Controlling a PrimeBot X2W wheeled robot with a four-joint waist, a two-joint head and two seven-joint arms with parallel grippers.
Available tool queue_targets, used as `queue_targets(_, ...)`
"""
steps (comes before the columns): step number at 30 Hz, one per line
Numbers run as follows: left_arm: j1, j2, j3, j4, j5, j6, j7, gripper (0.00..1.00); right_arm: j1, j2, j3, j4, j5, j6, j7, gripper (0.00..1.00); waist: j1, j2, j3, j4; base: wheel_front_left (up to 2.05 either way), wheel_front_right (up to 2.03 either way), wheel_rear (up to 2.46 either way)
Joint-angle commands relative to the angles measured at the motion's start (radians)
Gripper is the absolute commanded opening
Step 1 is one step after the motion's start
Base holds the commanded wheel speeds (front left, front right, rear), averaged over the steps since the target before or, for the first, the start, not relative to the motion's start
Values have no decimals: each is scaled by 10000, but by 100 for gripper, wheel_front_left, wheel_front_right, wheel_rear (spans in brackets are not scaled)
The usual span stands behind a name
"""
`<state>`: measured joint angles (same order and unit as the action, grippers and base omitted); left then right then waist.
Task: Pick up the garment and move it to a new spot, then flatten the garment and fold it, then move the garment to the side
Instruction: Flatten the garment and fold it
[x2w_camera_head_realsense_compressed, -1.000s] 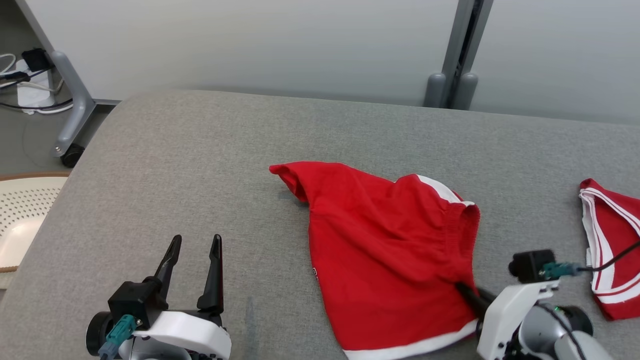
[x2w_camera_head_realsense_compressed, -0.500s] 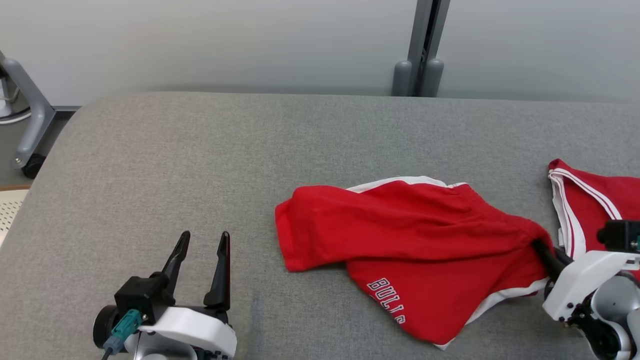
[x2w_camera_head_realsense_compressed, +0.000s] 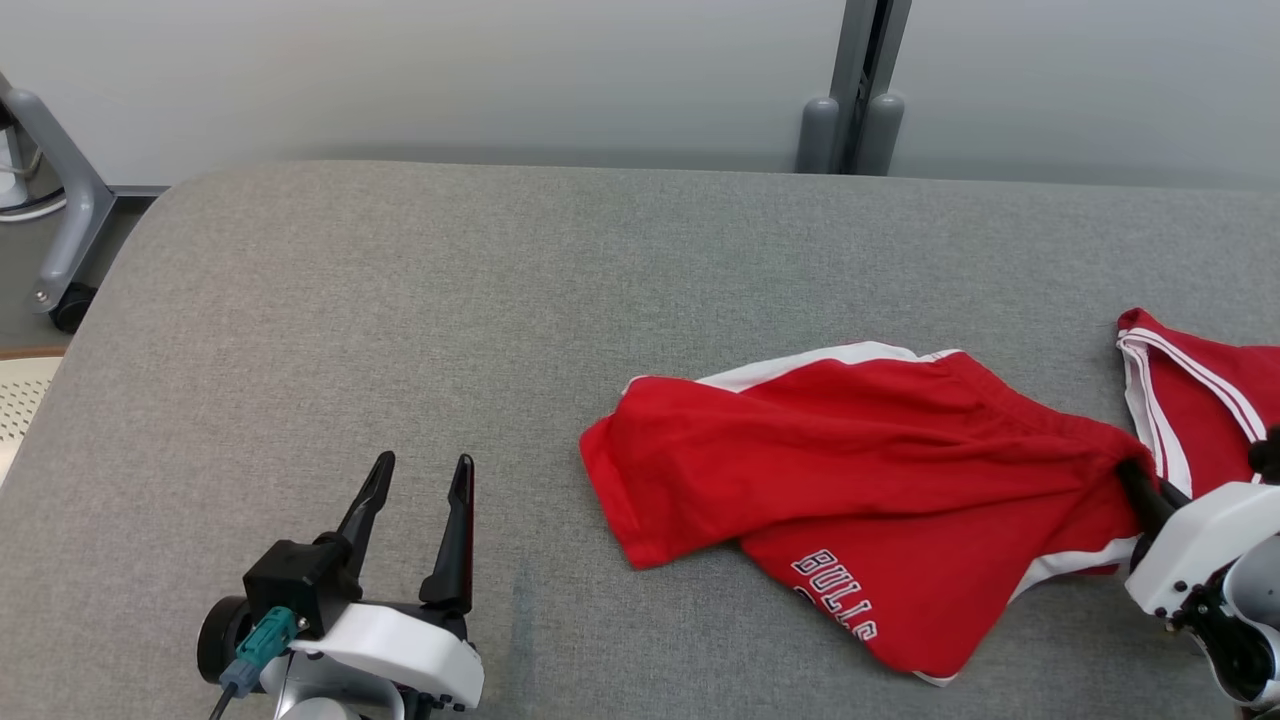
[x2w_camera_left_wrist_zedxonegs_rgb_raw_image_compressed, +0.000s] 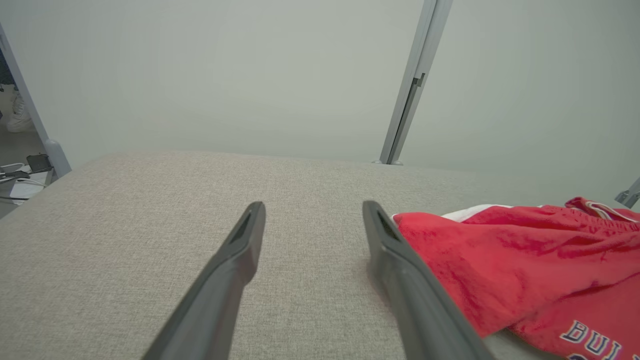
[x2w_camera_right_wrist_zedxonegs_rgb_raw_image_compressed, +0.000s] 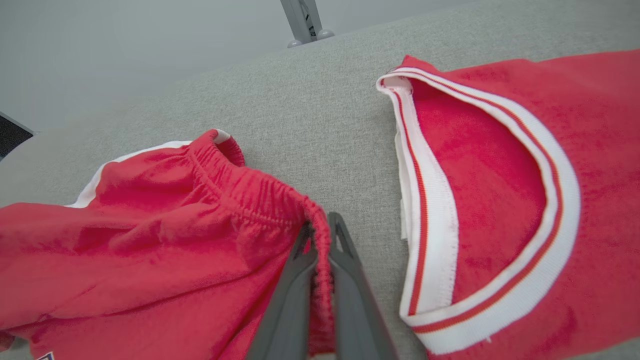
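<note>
The garment (x2w_camera_head_realsense_compressed: 860, 490) is a pair of red shorts with white trim and white lettering, lying crumpled on the grey table (x2w_camera_head_realsense_compressed: 420, 330) right of centre. My right gripper (x2w_camera_head_realsense_compressed: 1128, 470) is shut on its elastic waistband (x2w_camera_right_wrist_zedxonegs_rgb_raw_image_compressed: 280, 197) at the shorts' right end; in the right wrist view the band is pinched between the two fingers (x2w_camera_right_wrist_zedxonegs_rgb_raw_image_compressed: 345, 280). My left gripper (x2w_camera_head_realsense_compressed: 420, 470) stands open over bare table at the lower left, well left of the shorts. In the left wrist view its right finger (x2w_camera_left_wrist_zedxonegs_rgb_raw_image_compressed: 395, 250) is just beside the red cloth (x2w_camera_left_wrist_zedxonegs_rgb_raw_image_compressed: 500, 255).
A second red garment with a white striped collar (x2w_camera_head_realsense_compressed: 1200, 400) lies at the right edge, close to my right gripper (x2w_camera_right_wrist_zedxonegs_rgb_raw_image_compressed: 320, 225); its collar (x2w_camera_right_wrist_zedxonegs_rgb_raw_image_compressed: 440, 220) is near the fingers. A grey post (x2w_camera_head_realsense_compressed: 860, 90) stands behind the table; a wheeled frame leg (x2w_camera_head_realsense_compressed: 60, 230) at far left.
My right gripper has dragged the shorts to the right and turned them, so the lettering now faces up. The head camera has shifted as well. The left gripper stays open.
</note>
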<state>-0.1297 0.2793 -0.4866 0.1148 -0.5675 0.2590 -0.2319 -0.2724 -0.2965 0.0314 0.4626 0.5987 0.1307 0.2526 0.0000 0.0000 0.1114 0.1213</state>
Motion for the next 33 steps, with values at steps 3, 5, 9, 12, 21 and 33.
queue_targets(3, -104, 35, 19, 60, -44, -21, -33, 100, -78, -72, -223, 312, -224, 1, -324, 0, 0, 0, -63, 31, 0, 0, 0)
queue_targets(5, -86, 28, 5, 78, -50, -21, -42, 100, -127, 2, -297, 456, -322, 1, -466, 0, 0, 0, -101, 22, 0, 0, 0)
queue_targets(9, -94, -24, -77, 90, -30, 18, -8, 100, -200, 101, -294, 662, -439, 1, -583, 38, 0, 0, -175, 1, 0, 0, 0)
queue_targets(12, -99, -21, -113, 91, -32, 19, 1, 100, -243, 165, -229, 737, -474, 1, -649, 100, 0, 0, -228, -12, 0, 0, 0)
queue_targets(21, 91, 77, -168, 125, -121, 2, 46, 100, 344, 329, -374, -126, -668, 1, -1689, 100, 0, 0, -685, -122, 0, 0, 0)
queue_targets(33, 273, 164, -198, -278, -181, 126, 172, 100, 1767, 1049, -539, -2253, -1025, 1, -1996, 100, 0, 0, -804, -596, 0, 0, 0)
